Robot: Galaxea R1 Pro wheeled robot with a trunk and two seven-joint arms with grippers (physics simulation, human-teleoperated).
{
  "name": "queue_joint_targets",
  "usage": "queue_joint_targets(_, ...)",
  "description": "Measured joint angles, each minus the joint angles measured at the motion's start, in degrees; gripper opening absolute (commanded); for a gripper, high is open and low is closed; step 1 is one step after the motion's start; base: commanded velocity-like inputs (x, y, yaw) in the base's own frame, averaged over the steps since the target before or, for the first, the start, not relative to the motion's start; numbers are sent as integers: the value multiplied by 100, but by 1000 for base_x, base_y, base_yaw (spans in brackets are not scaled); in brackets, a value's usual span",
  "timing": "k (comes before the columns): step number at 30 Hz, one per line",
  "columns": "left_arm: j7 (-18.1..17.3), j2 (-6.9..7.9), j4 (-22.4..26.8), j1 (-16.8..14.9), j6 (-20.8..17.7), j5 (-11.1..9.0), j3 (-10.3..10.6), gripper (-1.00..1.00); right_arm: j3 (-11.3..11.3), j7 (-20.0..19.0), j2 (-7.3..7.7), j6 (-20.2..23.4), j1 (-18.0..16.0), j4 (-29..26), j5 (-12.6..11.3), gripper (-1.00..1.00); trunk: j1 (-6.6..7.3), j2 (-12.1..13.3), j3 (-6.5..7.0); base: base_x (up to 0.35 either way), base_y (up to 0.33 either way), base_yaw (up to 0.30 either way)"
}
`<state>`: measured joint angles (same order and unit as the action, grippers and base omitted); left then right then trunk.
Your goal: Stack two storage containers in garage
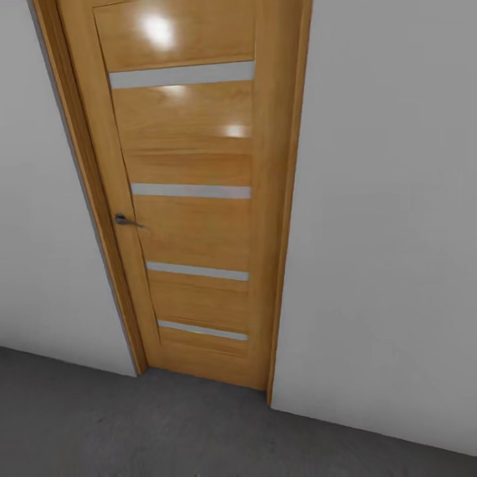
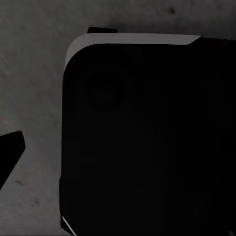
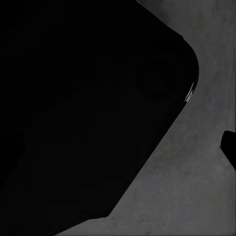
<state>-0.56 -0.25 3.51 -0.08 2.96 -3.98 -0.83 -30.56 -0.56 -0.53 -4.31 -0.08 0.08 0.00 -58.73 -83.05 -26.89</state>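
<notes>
Door (image 1: 192,212), wooden, honey-coloured and glossy, closed in its frame; four narrow frosted horizontal strips cross the panel at intervals. Dark metal lever handle (image 1: 126,220) on the door's left edge, about mid-height. Three bright light reflections on the upper part of the door.

Wall (image 1: 391,218), plain grey-white, flanking the door on both sides.

Floor (image 1: 132,430), dark grey mottled concrete, meeting the wall and the door's foot in the head view; the same rough surface appears in the left wrist view (image 2: 34,88) and the right wrist view (image 3: 196,196).

Robot body part (image 2: 147,142), black, rounded at the corners, with a pale lit edge along one side, lying over the concrete in the left wrist view; a similar black mass (image 3: 83,108) in the right wrist view.

Grippers: dark slivers at the picture margins in both wrist views; whether either is parted or clenched cannot be told.

Storage containers: location cannot be told from these views.
</notes>
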Motion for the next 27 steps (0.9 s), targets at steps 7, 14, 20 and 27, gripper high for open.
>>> queue_joint_targets(7, 1, 0, 1, 0, -2, 0, 0, 100, 7, -17, 0, 17, 0, 0, -46, 100, 0, 0, 0, 0, 0, 87)
queue_joint_targets(14, 0, 0, 0, 0, 0, 0, 0, 100, 16, -18, 14, 4, 0, 0, -55, 100, 0, 0, 0, 0, 0, 182)
queue_joint_targets(20, 0, 0, 0, 0, 1, 0, 0, 100, 17, -16, 19, 1, 0, 0, -50, 100, 0, 0, 0, 0, 0, 266)
queue_joint_targets(27, 0, -7, 0, 0, 0, 0, 0, 100, 12, -10, 16, 0, 0, 0, -54, 100, 0, 0, 0, 0, 0, 272)
